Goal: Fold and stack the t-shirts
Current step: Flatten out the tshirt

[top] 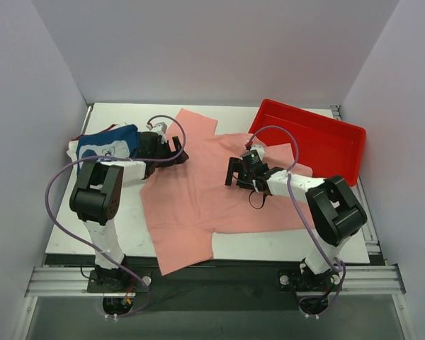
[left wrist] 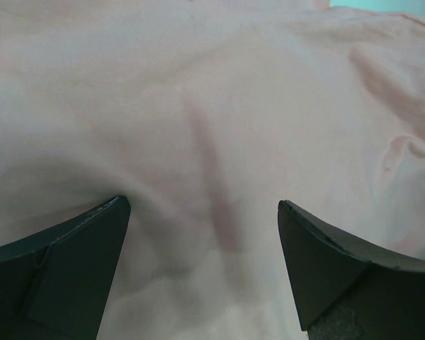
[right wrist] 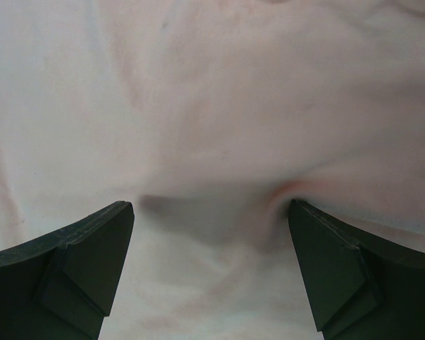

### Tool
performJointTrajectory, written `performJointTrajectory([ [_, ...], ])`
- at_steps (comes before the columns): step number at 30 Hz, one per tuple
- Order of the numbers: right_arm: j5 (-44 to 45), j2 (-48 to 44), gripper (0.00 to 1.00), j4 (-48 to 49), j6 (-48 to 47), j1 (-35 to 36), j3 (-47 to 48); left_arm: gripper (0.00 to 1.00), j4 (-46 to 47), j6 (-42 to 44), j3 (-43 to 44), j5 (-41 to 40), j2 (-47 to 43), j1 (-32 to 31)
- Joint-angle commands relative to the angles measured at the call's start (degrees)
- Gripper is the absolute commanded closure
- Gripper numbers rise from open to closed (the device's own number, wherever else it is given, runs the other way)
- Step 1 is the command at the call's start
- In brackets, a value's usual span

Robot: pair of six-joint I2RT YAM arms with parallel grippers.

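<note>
— Across the middle of the table point(top: 92, 234), item one: what is lying there?

— Salmon-pink t-shirt point(top: 198, 191), one piece. It is lying spread open and flat, with some soft creases. One sleeve is reaching toward the far edge, the other is hanging over the near edge, and the hem end of the shirt is lying just beside the red tray.

— Item two?

— Navy blue t-shirt point(top: 110, 142) with white print, folded. It is sitting by the left edge, toward the far left corner, partly under the left arm.

— And the tray?

— It is sitting at the far right corner, set at an angle.

— Left gripper point(top: 176, 152)?

— It is hovering low at the left side of the pink shirt, near the far sleeve. Its jaws are standing wide apart with only pink cloth showing between them, and nothing is being held.

— Right gripper point(top: 235, 172)?

— It is pointing down over the right half of the same shirt, jaws likewise spread wide. In the right wrist view a small ridge of cloth is rising between the tips. I cannot tell whether the tips are touching the fabric.
</note>
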Motion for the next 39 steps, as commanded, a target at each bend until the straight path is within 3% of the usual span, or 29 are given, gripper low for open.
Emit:
performJointTrajectory([
  [1,-0.9,2.2,0.05,-3.2,1.3,0.2,1.3,0.03,-6.4,1.0,4.6,0.1,4.2,1.8],
  [10,-1.2,-5.8,0.05,-4.0,0.6,1.1,-1.5,0.03,-8.2,3.6,11.6,0.0,4.2,1.5],
  [19,-0.2,-15.4,0.05,-4.0,-0.6,6.4,-6.7,0.03,-9.5,7.2,5.6,-4.7,-11.2,-3.0],
  [29,-5.2,-9.5,0.05,3.8,1.2,8.1,-8.8,0.03,-8.4,3.5,-11.1,-5.0,-19.1,-7.0],
  [39,-5.9,-2.7,0.05,4.0,0.6,8.4,-4.7,0.03,-11.4,4.2,-7.9,-2.2,-10.9,-2.9],
])
